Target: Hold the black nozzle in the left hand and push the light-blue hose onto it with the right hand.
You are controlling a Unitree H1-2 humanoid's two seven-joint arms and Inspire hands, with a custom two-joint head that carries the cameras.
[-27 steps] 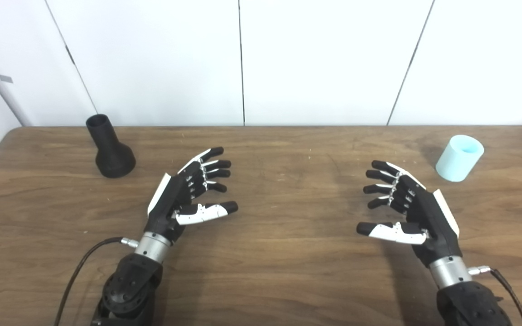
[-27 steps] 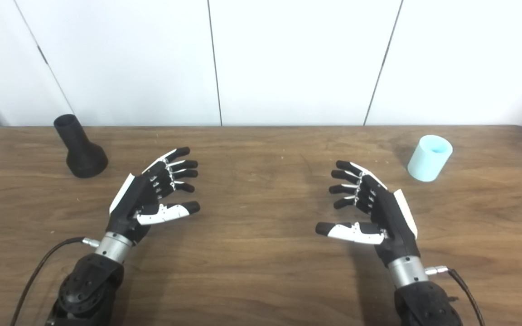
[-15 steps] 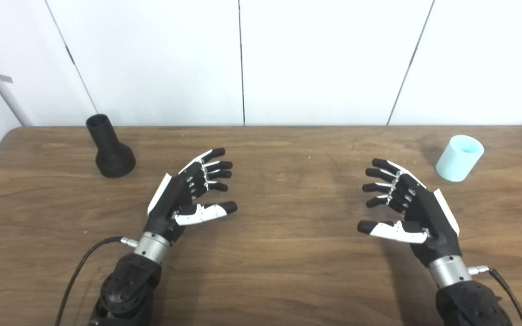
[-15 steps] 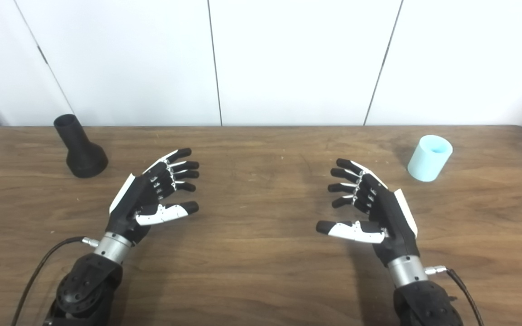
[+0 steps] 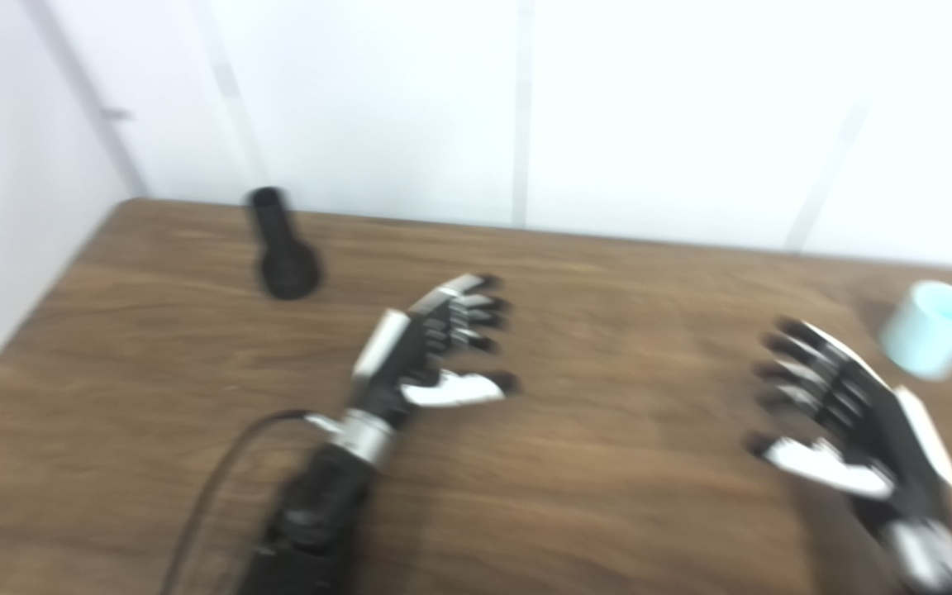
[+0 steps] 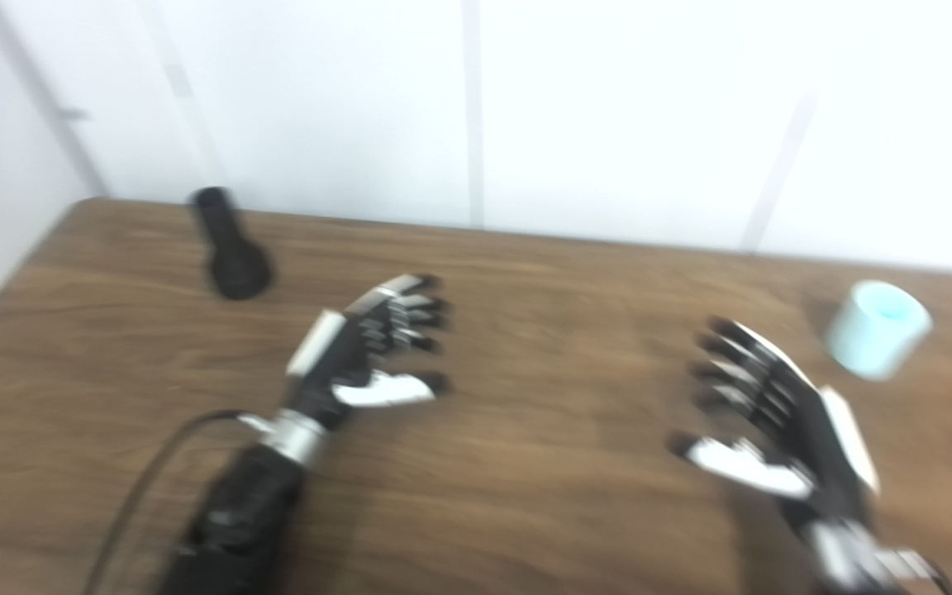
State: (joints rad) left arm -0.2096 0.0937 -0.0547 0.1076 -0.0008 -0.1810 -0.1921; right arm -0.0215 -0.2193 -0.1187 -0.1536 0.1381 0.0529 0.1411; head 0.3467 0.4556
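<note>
The black nozzle (image 5: 281, 250) stands upright on its wide base at the far left of the wooden table (image 5: 608, 273); it also shows in the right eye view (image 6: 231, 250). The light-blue hose piece (image 5: 933, 329), a short open cylinder, stands at the far right, also in the right eye view (image 6: 878, 328). My left hand (image 5: 426, 351) is open and empty, to the right of and nearer than the nozzle. My right hand (image 5: 844, 421) is open and empty, left of and nearer than the hose piece. Both views are blurred.
A white panelled wall (image 5: 525, 107) runs behind the table's far edge. The table's left edge (image 5: 38, 297) shows, with a white wall beside it. A black cable (image 5: 211, 487) trails from my left wrist.
The whole picture has shifted right and tilted, and is blurred: the camera has turned left. Both hands stay open and the nozzle and hose piece stand where they were.
</note>
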